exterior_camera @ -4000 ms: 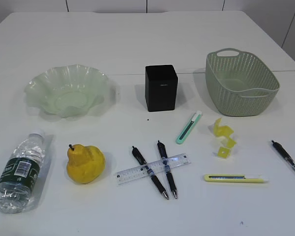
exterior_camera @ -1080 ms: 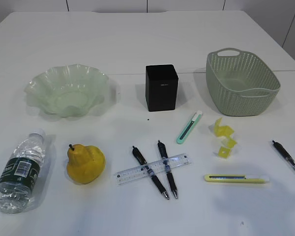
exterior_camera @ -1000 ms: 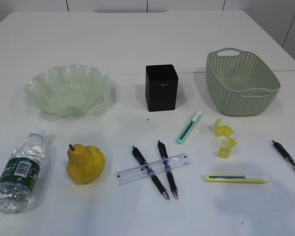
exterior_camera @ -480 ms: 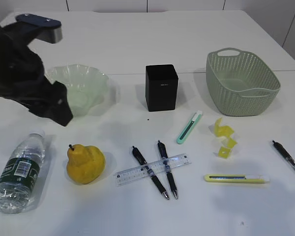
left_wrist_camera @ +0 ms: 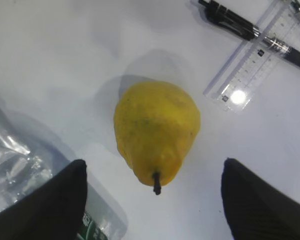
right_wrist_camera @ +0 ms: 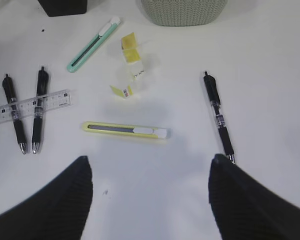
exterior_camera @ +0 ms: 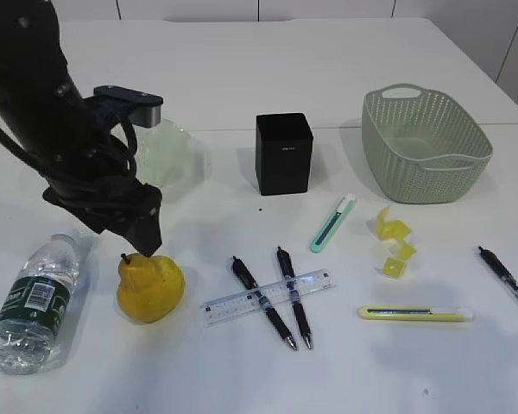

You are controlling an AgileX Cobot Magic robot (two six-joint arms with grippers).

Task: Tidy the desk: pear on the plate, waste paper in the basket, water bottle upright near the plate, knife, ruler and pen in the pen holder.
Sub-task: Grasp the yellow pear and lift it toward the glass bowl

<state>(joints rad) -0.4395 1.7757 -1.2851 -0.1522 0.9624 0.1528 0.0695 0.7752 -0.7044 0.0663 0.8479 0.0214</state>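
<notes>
The yellow pear (exterior_camera: 151, 287) lies on the desk (exterior_camera: 242, 78). My left gripper (exterior_camera: 140, 231) hangs open just above its stem end, and the pear (left_wrist_camera: 157, 130) sits ahead between the spread fingers (left_wrist_camera: 55, 200). The arm hides part of the plate (exterior_camera: 171, 151). The water bottle (exterior_camera: 34, 297) lies on its side to the left. Ruler (exterior_camera: 268, 297) and two pens (exterior_camera: 263, 302) lie crossed at centre. My right gripper (right_wrist_camera: 150, 200) is open over bare desk near a yellow knife (right_wrist_camera: 125, 130), waste paper (right_wrist_camera: 131, 57) and a pen (right_wrist_camera: 218, 115).
The black pen holder (exterior_camera: 283, 153) stands at mid-table, with the green basket (exterior_camera: 425, 145) at the back right. A teal knife (exterior_camera: 331, 223) lies between them. The right gripper does not show in the exterior view.
My left arm has come in from the left and dropped over the pear, its jaws spreading wider. Nothing on the desk has moved.
</notes>
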